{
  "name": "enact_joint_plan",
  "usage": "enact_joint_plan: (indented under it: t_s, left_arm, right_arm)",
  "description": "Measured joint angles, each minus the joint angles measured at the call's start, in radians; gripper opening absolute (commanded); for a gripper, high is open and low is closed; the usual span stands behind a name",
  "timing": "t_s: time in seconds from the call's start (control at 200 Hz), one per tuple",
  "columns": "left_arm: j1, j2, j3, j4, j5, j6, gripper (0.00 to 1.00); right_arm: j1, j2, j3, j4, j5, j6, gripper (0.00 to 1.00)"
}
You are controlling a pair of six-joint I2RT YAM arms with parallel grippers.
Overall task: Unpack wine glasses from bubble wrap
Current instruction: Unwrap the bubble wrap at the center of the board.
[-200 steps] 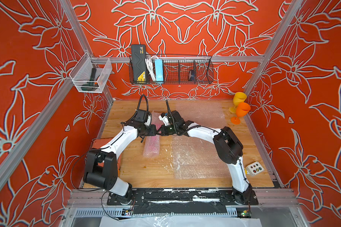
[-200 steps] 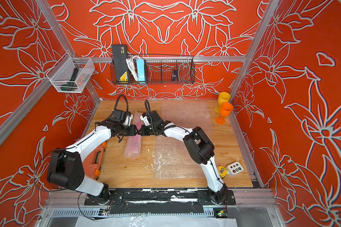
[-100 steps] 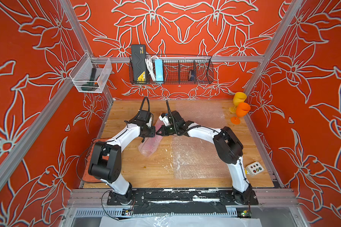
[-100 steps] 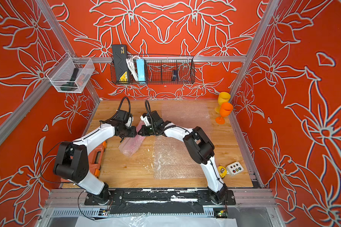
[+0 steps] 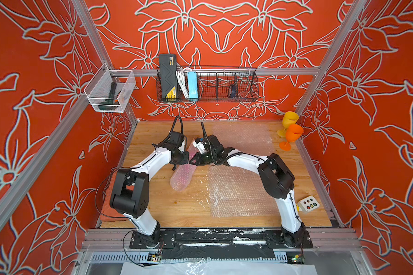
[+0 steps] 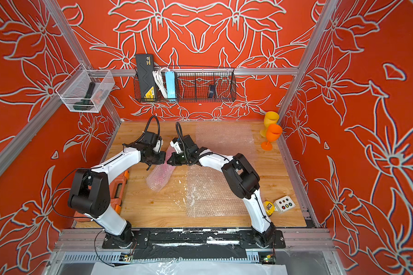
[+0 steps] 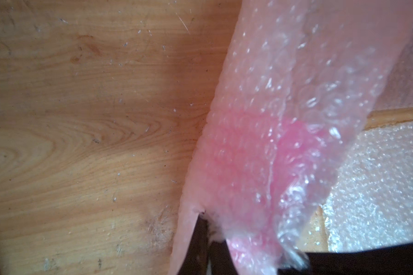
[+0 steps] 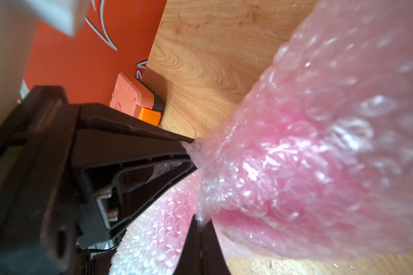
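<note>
Top views: scuffed plank table (image 5: 153, 209) inside orange floral walls (image 5: 45, 142); yellow glass (image 5: 290, 117) and orange glass (image 5: 294, 133) upright at the far right corner; the left gripper (image 5: 187, 162), wider a second ago, now pinches the bubbly clear roll (image 5: 184, 176) mid-table, as does the right gripper (image 5: 191, 162); pink glass (image 7: 248, 147) shows blurred inside; a flat sheet (image 5: 239, 190) lies beside.

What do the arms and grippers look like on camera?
Both arms match: glossy white link shells, left arm and right arm, with bulky black joint housings and black wrists. A black cable loops above each wrist. The left gripper and right gripper are black, with slim tapering fingers. No markings are legible.
</note>
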Motion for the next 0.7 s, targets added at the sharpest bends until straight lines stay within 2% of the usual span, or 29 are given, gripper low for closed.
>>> enact_joint_plan:
  t_s: [0.285,0.701]
  left_arm:
    - [0.003,-0.026,0.000,-0.001,-0.003,0.005,0.00]
    - [0.071,-0.052,0.002,-0.004,0.006,0.005,0.00]
  right_arm:
    - [-0.018,-0.004,-0.051,0.026,-0.020,-0.004,0.00]
    - [-0.045,-0.024,-0.114,0.025,-0.023,-0.008,0.00]
